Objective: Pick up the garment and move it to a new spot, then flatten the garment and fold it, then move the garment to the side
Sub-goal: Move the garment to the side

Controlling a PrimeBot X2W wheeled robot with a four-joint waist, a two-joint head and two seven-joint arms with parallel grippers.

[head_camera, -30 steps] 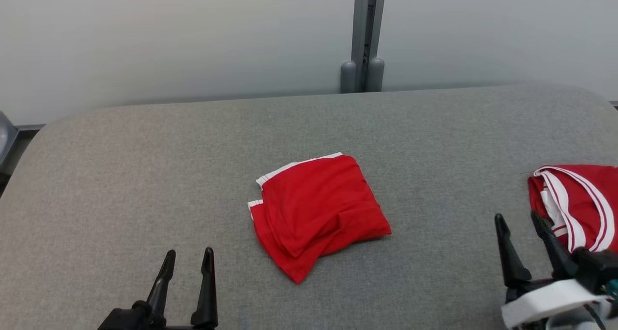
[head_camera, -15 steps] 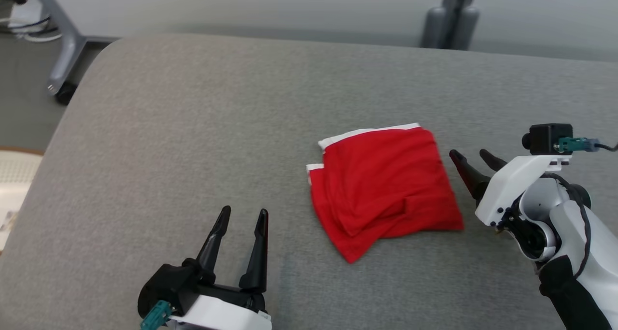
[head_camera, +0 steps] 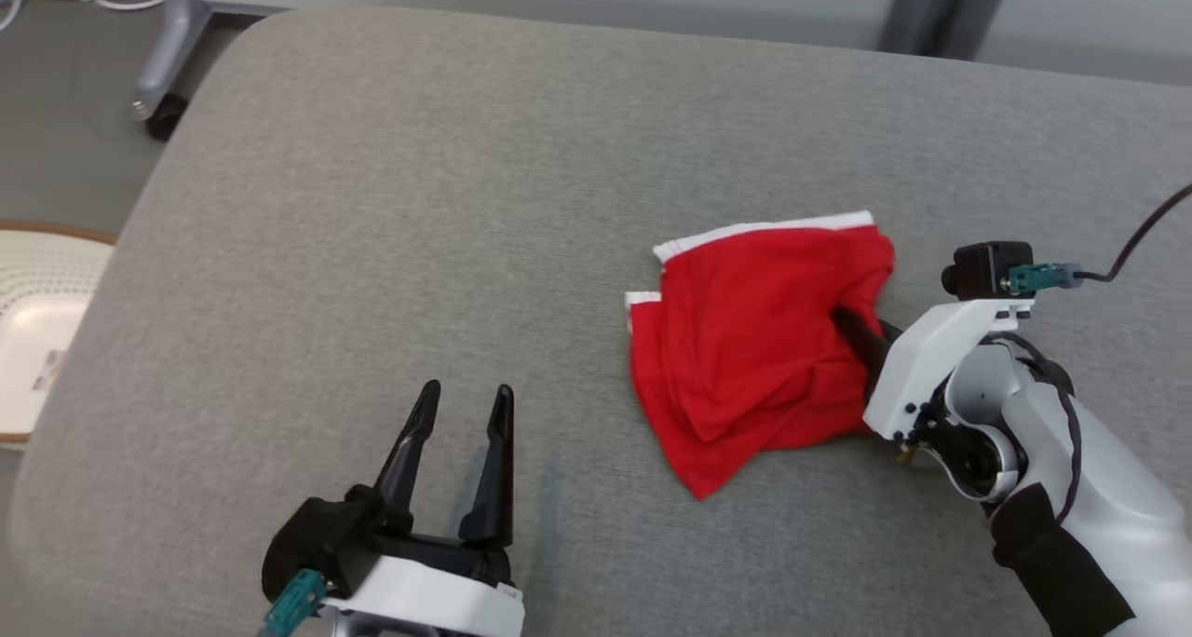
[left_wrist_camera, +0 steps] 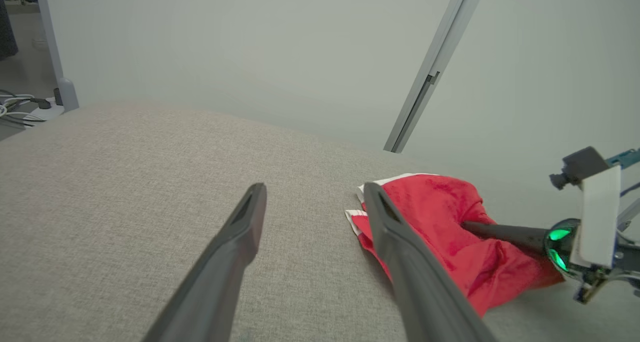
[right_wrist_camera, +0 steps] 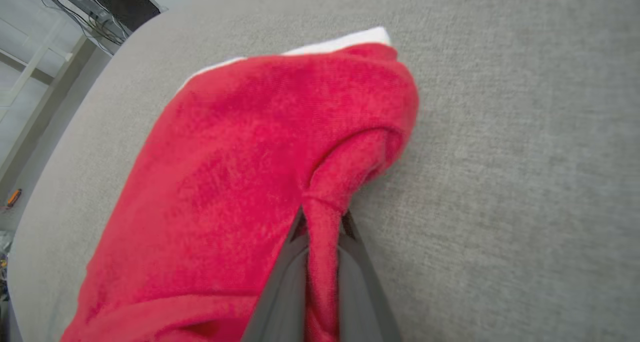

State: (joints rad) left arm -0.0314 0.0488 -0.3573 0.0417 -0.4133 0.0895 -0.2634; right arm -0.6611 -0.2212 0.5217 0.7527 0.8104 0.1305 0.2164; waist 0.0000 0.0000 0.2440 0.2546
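Pinching folded garment (head_camera: 745, 339) in right pincer (head_camera: 846, 322), left pincer (head_camera: 466, 393) wide; seemingly move-aside step, next needing lift toward desk (head_camera: 466, 199) edge.

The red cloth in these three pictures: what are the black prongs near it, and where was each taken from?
It is a two-armed robot. Each arm ends in an end effector: two long dark fingers that pinch. One picture comes from a camera on its head, looking down at a grey surface. The other two come from cameras on its wrists, looking along the fingers. A folded red garment with white trim lies on the surface. The right end effector is shut on a fold at the garment's edge. The left end effector is open and empty, apart from the garment.
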